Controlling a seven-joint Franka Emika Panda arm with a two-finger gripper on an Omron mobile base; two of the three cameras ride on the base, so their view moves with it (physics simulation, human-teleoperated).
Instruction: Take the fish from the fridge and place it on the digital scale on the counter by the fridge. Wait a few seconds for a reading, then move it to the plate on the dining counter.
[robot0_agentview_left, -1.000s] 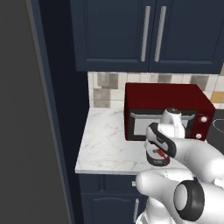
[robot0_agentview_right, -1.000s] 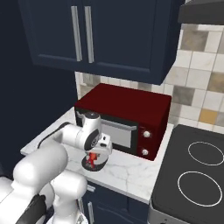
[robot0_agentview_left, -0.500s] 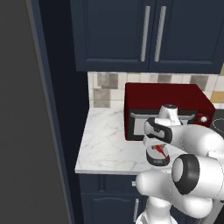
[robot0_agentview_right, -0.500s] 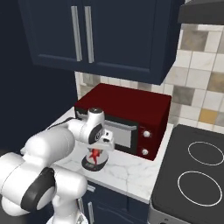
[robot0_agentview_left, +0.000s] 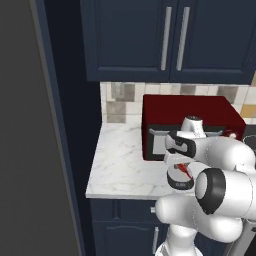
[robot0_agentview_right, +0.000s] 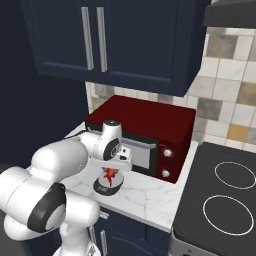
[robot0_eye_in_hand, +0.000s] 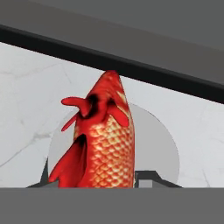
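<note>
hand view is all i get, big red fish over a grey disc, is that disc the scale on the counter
Observer: Yes. The right base view shows the digital scale standing on the counter, in front of a red microwave.
Operator: is the fish down on it or hanging
Observer: The fish is held roughly level across the scale by the gripper; I cannot tell whether it touches.
Operator: anything close on the side
Observer: A black stovetop adjoins the counter beyond the microwave, well apart from the scale.
</note>
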